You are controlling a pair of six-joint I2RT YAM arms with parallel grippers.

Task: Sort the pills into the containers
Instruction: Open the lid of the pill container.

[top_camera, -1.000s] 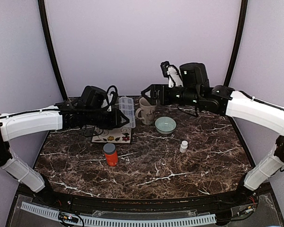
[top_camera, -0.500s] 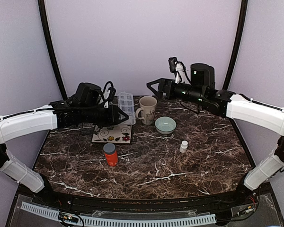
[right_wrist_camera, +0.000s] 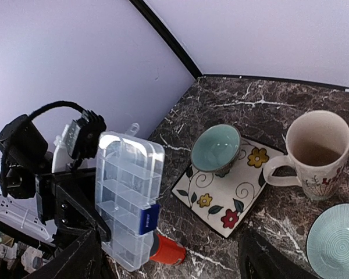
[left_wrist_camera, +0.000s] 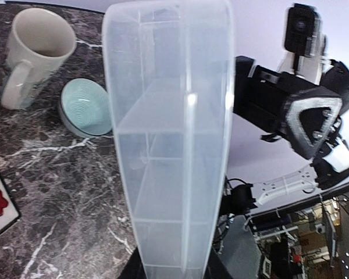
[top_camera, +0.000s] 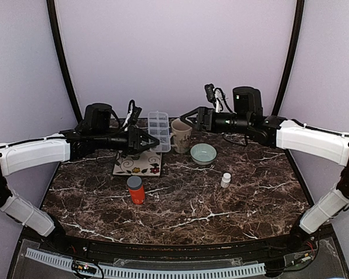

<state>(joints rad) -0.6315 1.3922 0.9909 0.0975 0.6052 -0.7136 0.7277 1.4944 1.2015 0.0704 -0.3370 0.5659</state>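
The clear plastic pill box (top_camera: 159, 129), whose compartments are the containers, stands lifted off the table near the back. My left gripper (top_camera: 146, 141) is shut on its lower end. The box fills the left wrist view (left_wrist_camera: 168, 139), and its compartments look empty between the dark fingers (left_wrist_camera: 218, 268). In the right wrist view the box (right_wrist_camera: 128, 195) has a blue latch (right_wrist_camera: 145, 218). My right gripper (top_camera: 195, 116) hangs open above the mug (top_camera: 181, 135), facing the box with nothing between its fingers (right_wrist_camera: 81, 258). No pills show in any view.
An orange grey-capped bottle (top_camera: 136, 189) stands at the table's front left. A floral tile (right_wrist_camera: 227, 195) carries a pale green bowl (right_wrist_camera: 216, 148). A second green bowl (top_camera: 203, 153) sits right of the mug. A small white bottle (top_camera: 225, 179) stands further right.
My left arm has barely moved sideways, with the pill box still in its grip and now a little higher. My right gripper has shifted right and its jaws have narrowed slightly.
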